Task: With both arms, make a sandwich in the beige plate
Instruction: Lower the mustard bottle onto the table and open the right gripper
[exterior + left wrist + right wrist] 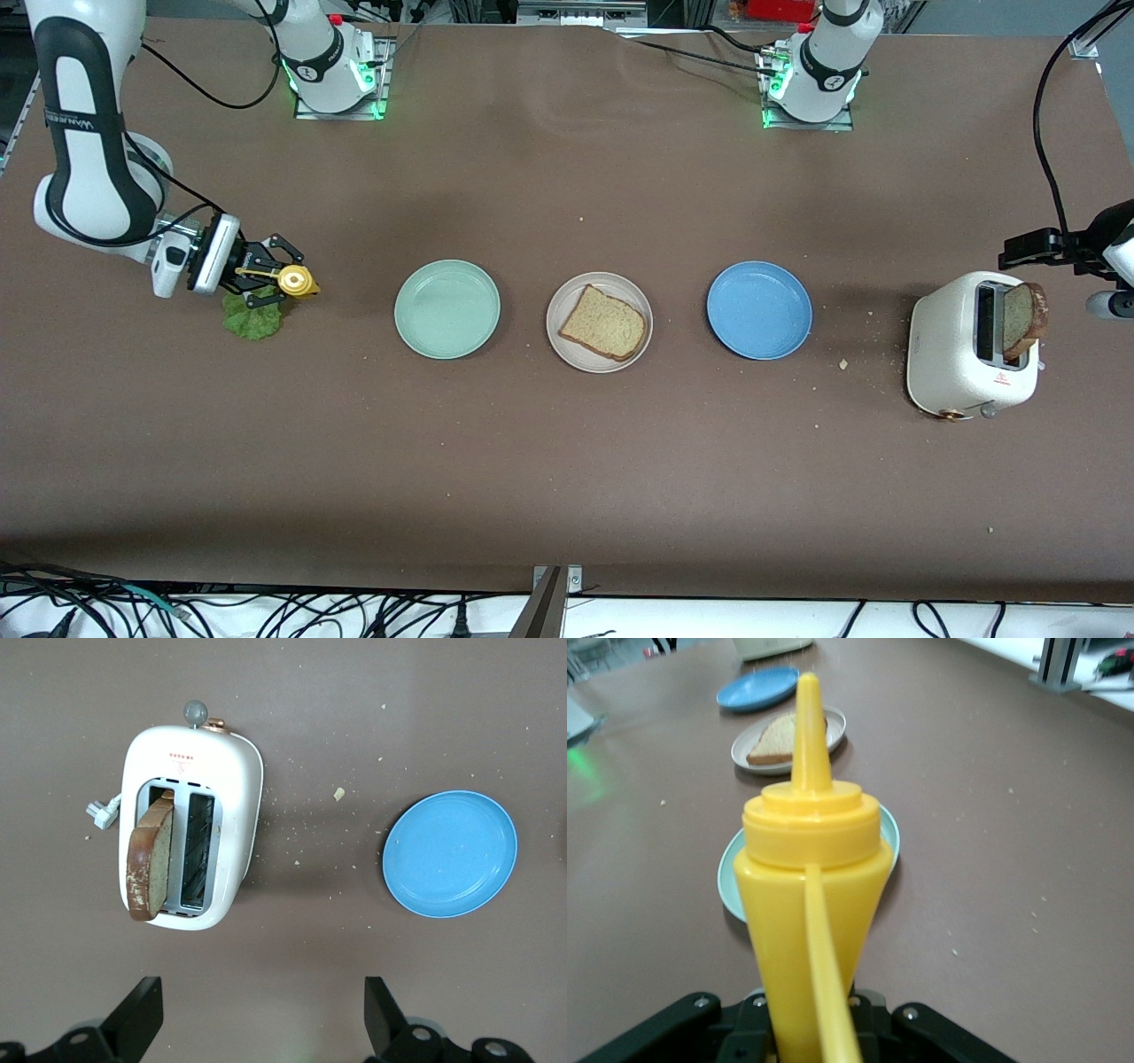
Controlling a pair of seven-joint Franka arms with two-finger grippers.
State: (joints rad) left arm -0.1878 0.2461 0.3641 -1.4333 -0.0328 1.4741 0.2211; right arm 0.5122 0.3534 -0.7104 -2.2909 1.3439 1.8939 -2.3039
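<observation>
right gripper [266, 276] is clamped on a yellow bottle [297, 282], up over the lettuce [252, 317] at the right arm's end. one bread slice [604, 322] on the beige plate [560, 341], another slice [1023, 321] sticking out of the toaster [952, 359]. left gripper [261, 1014] hangs wide open over the toaster, holding nothing

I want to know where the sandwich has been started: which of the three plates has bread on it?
The beige plate, the middle one of the row, holds a bread slice. The mint-green plate and the blue plate beside it hold nothing.
</observation>
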